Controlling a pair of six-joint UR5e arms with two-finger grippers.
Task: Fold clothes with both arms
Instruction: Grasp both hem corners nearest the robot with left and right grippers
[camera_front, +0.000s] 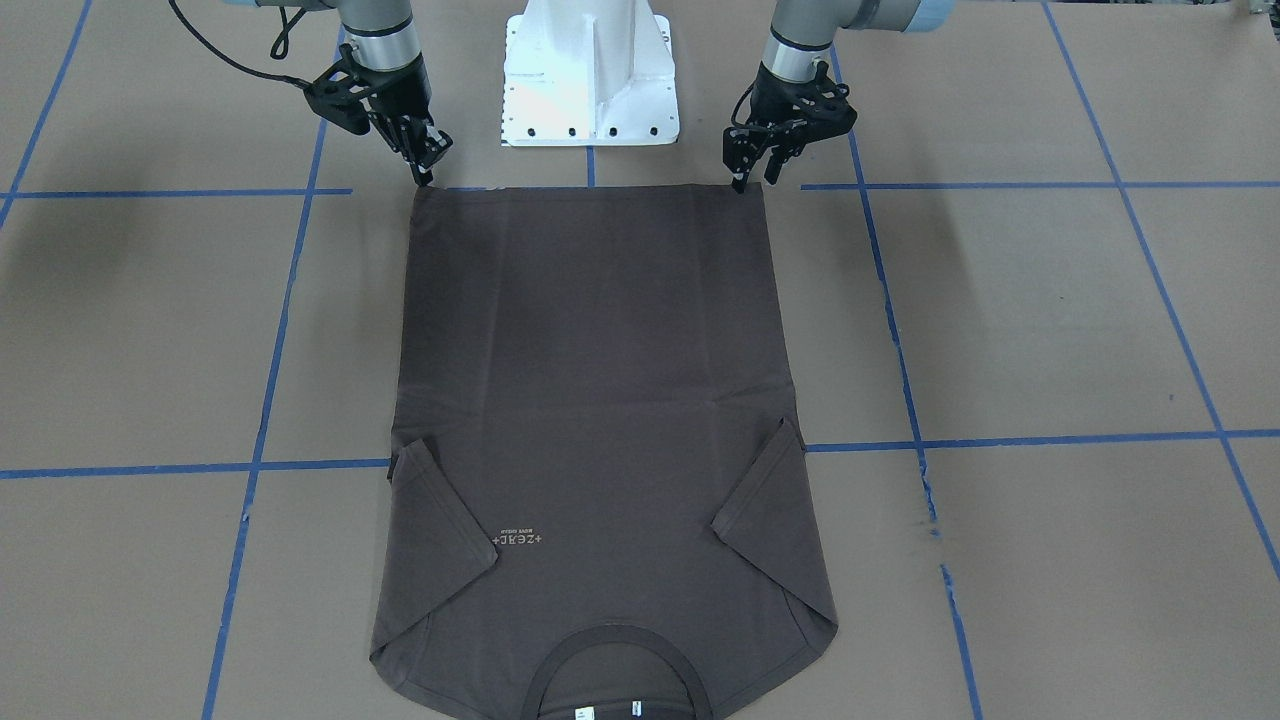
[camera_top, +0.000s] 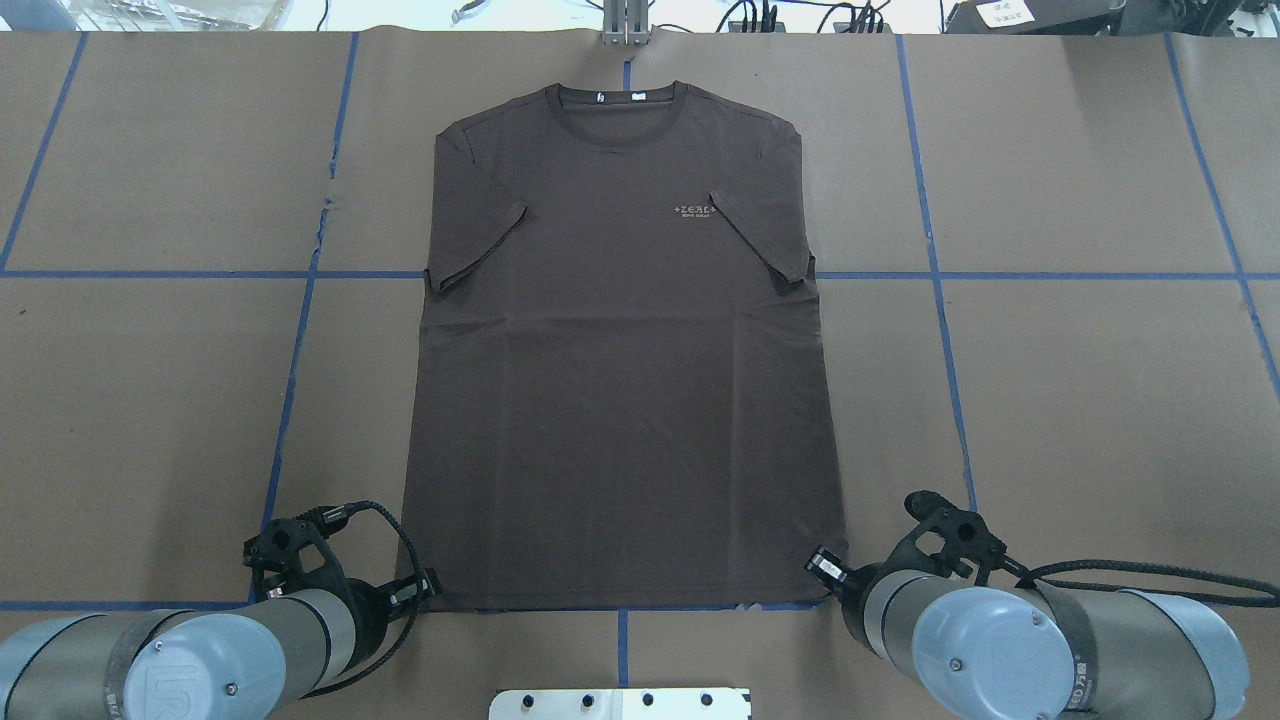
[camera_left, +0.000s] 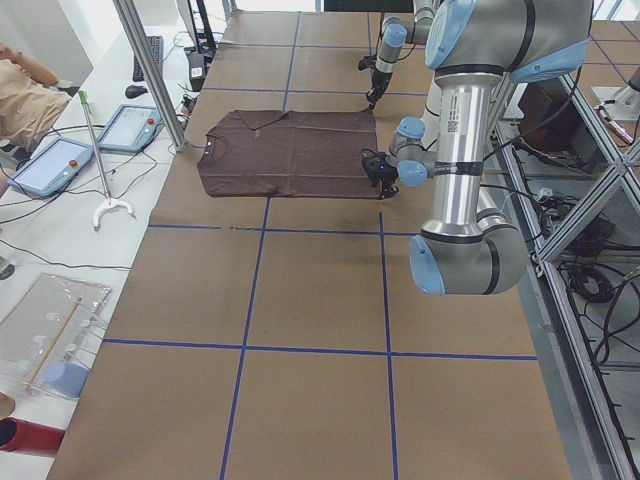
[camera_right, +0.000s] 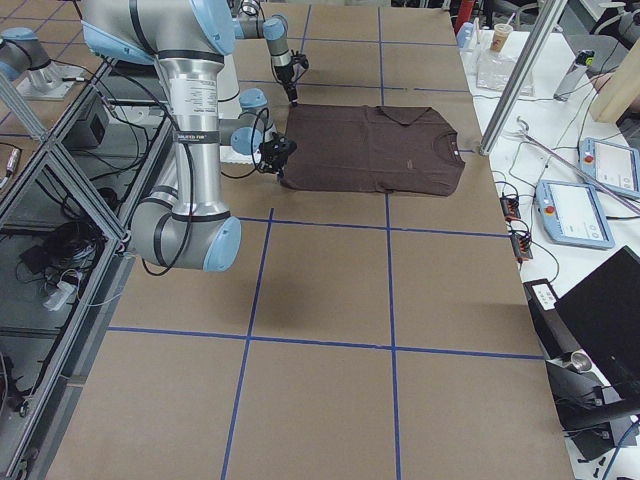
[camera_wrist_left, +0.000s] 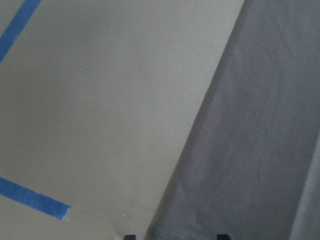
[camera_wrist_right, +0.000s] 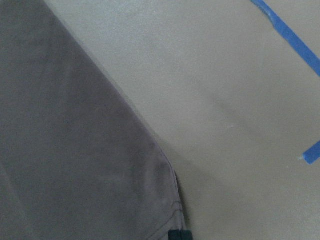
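The dark brown T-shirt (camera_top: 620, 350) lies flat and face up on the brown table, collar far from me, both sleeves folded inward; it also shows in the front view (camera_front: 600, 330). My left gripper (camera_front: 752, 185) is open at the near hem corner. In the left wrist view (camera_wrist_left: 175, 236) its two tips stand apart with the hem (camera_wrist_left: 200, 231) between them. My right gripper (camera_front: 425, 180) is at the other near hem corner. In the right wrist view (camera_wrist_right: 179, 235) its tips are together on the puckered shirt corner (camera_wrist_right: 165, 175).
The white pedestal base (camera_front: 590, 80) stands between the two arms, just behind the hem. Blue tape lines (camera_top: 300, 330) cross the brown table cover. Tablets (camera_left: 55, 165) and an operator's arm lie on a side bench beyond the collar end.
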